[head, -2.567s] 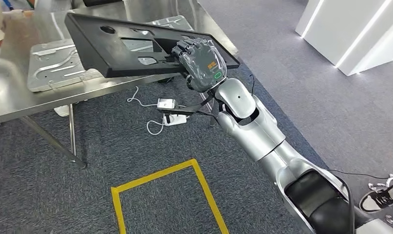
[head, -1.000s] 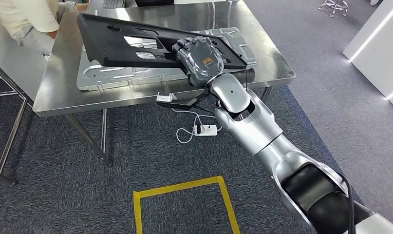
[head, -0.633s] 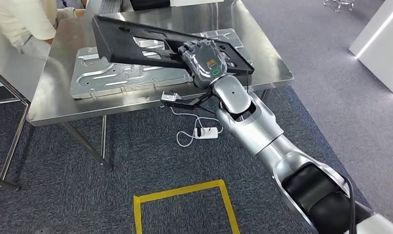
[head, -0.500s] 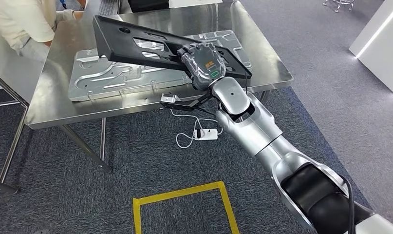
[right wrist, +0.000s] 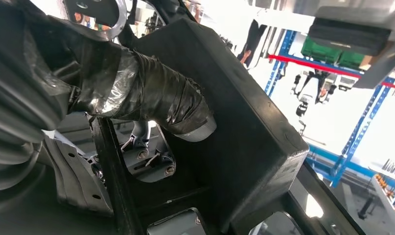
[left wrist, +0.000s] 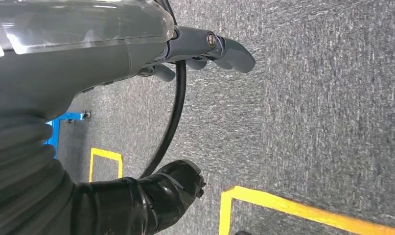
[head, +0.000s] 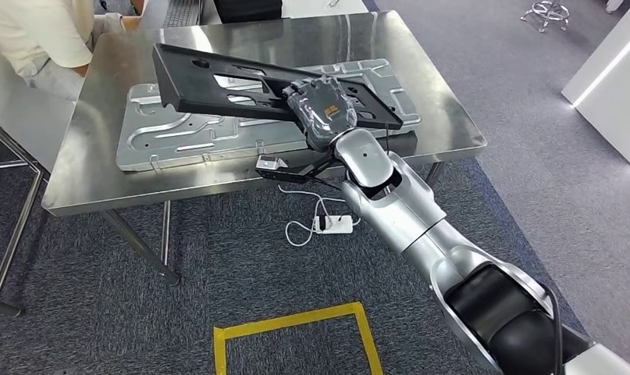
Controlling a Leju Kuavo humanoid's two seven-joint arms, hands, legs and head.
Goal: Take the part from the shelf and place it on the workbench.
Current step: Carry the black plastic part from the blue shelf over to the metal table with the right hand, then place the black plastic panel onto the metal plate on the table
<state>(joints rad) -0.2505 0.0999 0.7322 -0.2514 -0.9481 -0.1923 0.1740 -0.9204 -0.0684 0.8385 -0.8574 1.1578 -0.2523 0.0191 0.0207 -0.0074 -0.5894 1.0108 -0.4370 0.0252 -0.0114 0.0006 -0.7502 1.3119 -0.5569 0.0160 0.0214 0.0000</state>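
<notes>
My right hand [head: 322,110] grips a long black plastic panel [head: 218,82] with several cut-outs, holding it tilted over the steel workbench [head: 85,176]. The panel's near end lies low by my hand, its far end raised above a silver stamped metal plate [head: 179,133] lying on the bench. In the right wrist view the taped thumb [right wrist: 151,98] presses against the black panel [right wrist: 234,127]. My left hand [left wrist: 205,49] hangs over grey carpet, fingers loosely extended and holding nothing.
A person in a light shirt [head: 30,39] sits at the bench's far left corner. A white power strip [head: 332,224] with cable lies on the carpet under the bench. A yellow tape square [head: 296,336] marks the floor. White partitions [head: 608,70] stand right.
The view has shifted as I came closer to the bench. The black panel has dropped lower and further over the metal plate, still gripped by my right hand.
</notes>
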